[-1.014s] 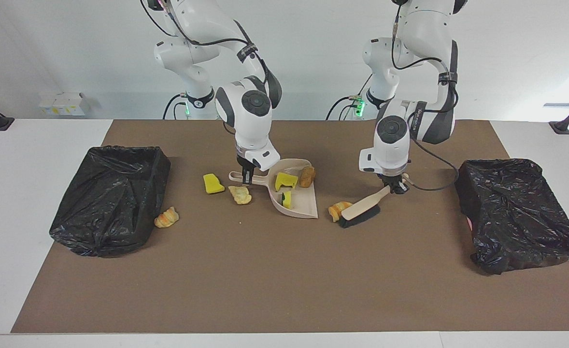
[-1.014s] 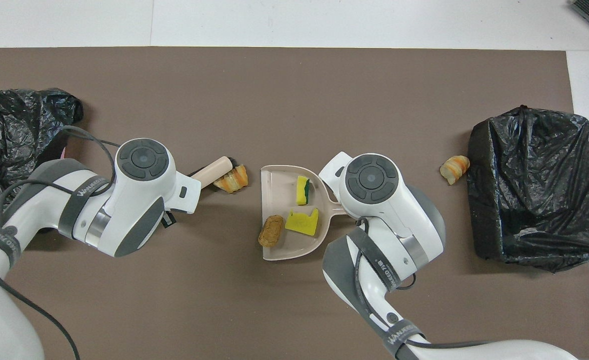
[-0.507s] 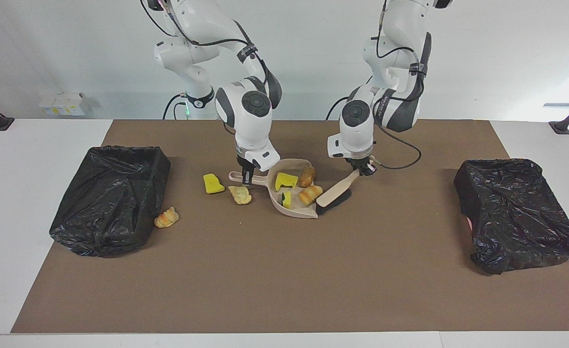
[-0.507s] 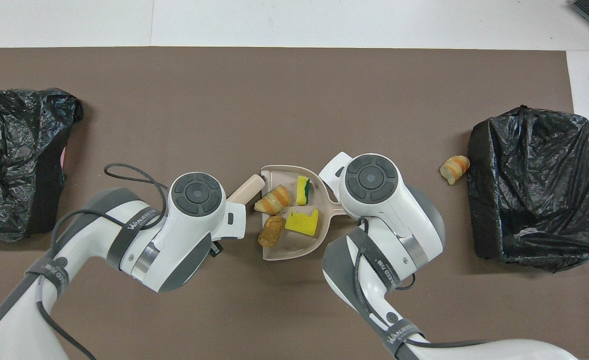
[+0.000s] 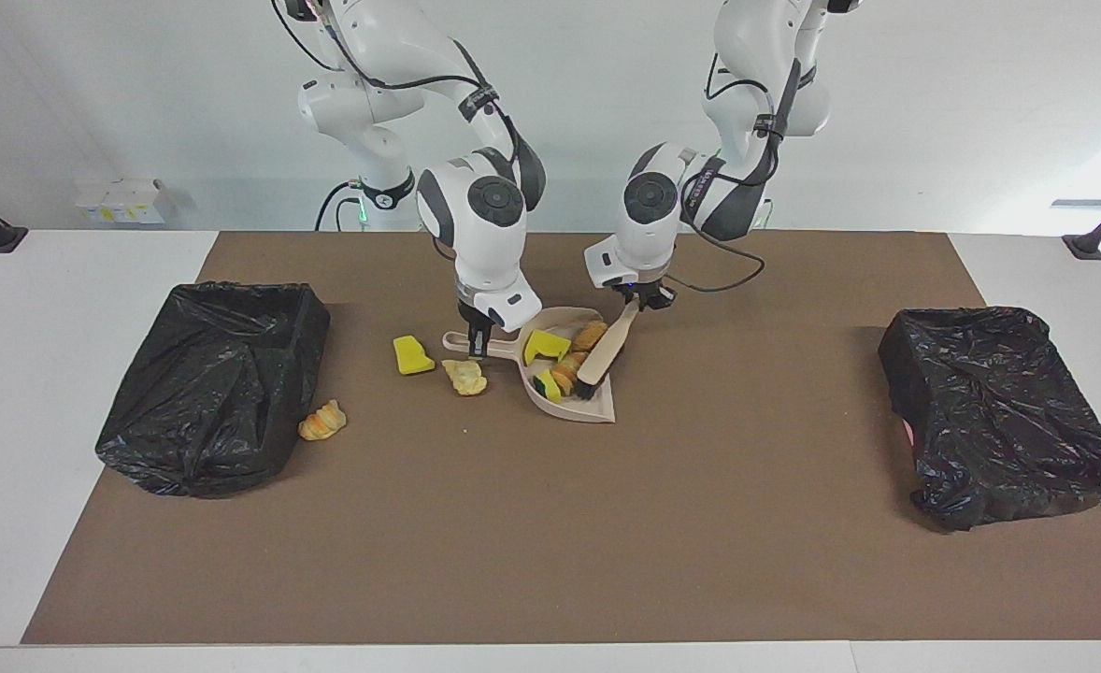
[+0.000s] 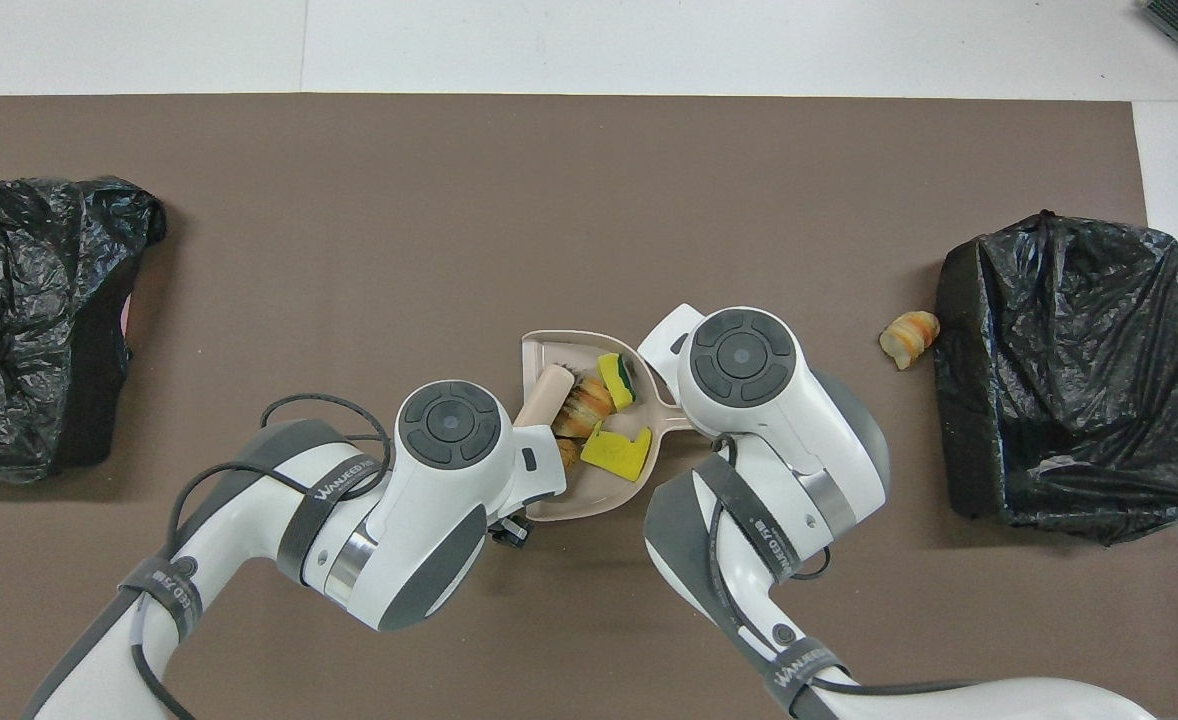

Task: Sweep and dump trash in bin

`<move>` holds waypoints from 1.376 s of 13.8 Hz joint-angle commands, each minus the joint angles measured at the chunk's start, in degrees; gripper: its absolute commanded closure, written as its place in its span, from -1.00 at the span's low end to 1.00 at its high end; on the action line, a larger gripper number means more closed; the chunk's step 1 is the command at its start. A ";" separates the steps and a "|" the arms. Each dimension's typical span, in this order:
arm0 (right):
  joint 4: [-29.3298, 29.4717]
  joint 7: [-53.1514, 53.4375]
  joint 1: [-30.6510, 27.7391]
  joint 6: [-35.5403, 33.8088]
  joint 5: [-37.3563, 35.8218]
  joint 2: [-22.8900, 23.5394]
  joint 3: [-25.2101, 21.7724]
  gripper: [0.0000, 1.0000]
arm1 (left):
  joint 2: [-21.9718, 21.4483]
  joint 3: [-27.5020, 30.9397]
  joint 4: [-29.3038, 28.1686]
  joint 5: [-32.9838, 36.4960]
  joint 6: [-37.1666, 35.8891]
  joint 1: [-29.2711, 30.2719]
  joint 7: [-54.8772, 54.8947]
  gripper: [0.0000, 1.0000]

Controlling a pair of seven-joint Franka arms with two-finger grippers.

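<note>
Four trash pieces [image 5: 564, 360] in dustpan [image 5: 597, 404]

From overhead, we cannot see either gripper's fingertips under the wrists, nor the dustpan handle [image 5: 480, 346]; the right arm [image 6: 779, 450] hides two trash pieces.

A white table [image 5: 36, 393] carries a brown rectangular mat [image 5: 550, 523]. On it, around the beige plastic dustpan [image 5: 597, 404]: yellow sponge chunk [image 5: 412, 355] and toy pastry [image 5: 465, 377] beside its handle; two black bag-lined bins [image 5: 209, 383] [image 5: 999, 411] toward either end.
</note>
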 commanded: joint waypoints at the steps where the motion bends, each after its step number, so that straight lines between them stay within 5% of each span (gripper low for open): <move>1: -0.83 2.25 -0.07 2.11 -1.12 0.08 0.25 1.00 | -1.34 0.95 1.03 -2.75 -1.53 -0.20 -2.50 1.00; 10: -0.22 1.99 -0.68 0.97 -1.12 -0.01 0.25 1.00 | -3.27 1.83 9.56 -4.35 -9.45 4.10 -11.82 1.00; 15: 1.62 -0.11 -2.52 -2.00 -0.95 -1.94 0.25 1.00 | -8.01 1.83 7.64 -4.26 -18.05 3.41 -20.50 1.00; 19: 4.69 -5.73 -6.13 -7.28 0.11 -3.87 0.25 1.00 | -13.19 1.48 -0.17 -7.31 -17.36 1.12 -26.68 1.00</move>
